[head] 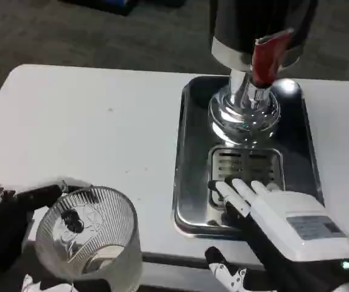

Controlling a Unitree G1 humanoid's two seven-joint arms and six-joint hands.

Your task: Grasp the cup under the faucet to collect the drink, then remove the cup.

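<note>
A clear ribbed cup is at the near left of the white table, off the tray, and my left hand grips it from the left, its dark fingers showing through the glass. The dispenser with a red tap lever stands on a chrome base at the back of a metal tray. My right hand lies over the tray's front edge. Its fingers are stretched toward the drip grate, apart and holding nothing.
The white table stretches out to the left of the tray. Its front edge runs just under both hands. Dark floor lies beyond the far edge.
</note>
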